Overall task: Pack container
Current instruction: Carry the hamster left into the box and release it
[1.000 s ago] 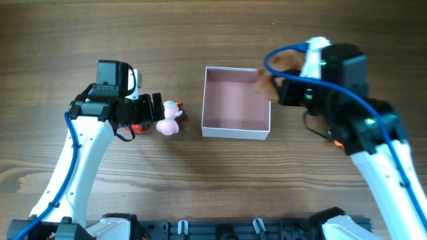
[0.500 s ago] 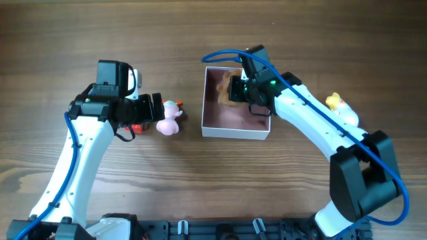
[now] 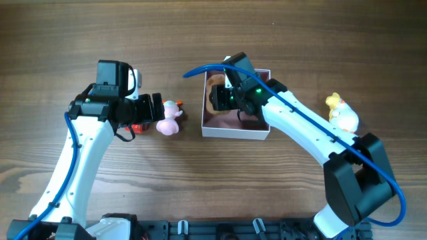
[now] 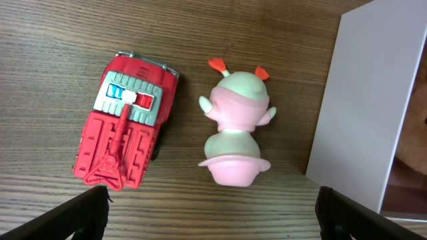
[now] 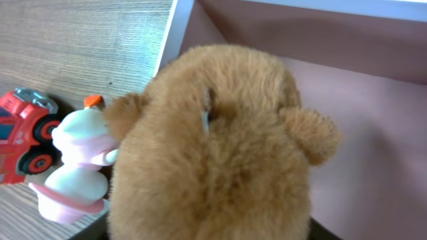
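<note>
The container (image 3: pixel 220 127) is a small white box with a pink inside, at the table's middle; its white wall (image 4: pixel 363 100) and pink floor (image 5: pixel 373 153) show in the wrist views. My right gripper (image 3: pixel 223 99) is half open, letting go of a brown plush toy (image 3: pixel 218 97) in the box's left part; the plush (image 5: pixel 213 160) hides the fingers. A pink figure (image 3: pixel 169 118) stands just left of the box, next to a red toy truck (image 3: pixel 139 126). My left gripper (image 3: pixel 155 110) is open, just behind the pink figure (image 4: pixel 237 130) and truck (image 4: pixel 127 130).
A yellow and white duck toy (image 3: pixel 341 113) lies right of the box, beside my right arm. The pink figure (image 5: pixel 73 167) and truck (image 5: pixel 23 133) also show at the left of the right wrist view. The table is dark wood.
My right arm swung left from the box's right side, carrying the brown plush over the box to its left part. The duck came into view. The left arm has not moved.
</note>
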`<move>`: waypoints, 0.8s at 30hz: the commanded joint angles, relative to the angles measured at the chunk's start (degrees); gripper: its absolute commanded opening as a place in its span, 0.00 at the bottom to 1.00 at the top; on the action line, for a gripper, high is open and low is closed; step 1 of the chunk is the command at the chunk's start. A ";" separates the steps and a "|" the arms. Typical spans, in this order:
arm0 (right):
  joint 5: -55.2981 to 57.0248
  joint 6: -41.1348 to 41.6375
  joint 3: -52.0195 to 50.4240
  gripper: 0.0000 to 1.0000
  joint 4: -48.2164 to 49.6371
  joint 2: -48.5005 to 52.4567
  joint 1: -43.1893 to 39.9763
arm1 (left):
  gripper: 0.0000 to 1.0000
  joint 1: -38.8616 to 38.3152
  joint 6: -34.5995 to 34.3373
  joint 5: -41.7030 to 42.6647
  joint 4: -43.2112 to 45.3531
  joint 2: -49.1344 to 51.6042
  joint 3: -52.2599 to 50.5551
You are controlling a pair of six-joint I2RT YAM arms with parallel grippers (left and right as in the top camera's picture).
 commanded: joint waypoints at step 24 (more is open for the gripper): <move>15.08 0.22 1.09 0.94 -27.43 -27.10 -27.43 | 1.00 0.15 -0.52 -0.52 -0.02 0.28 1.01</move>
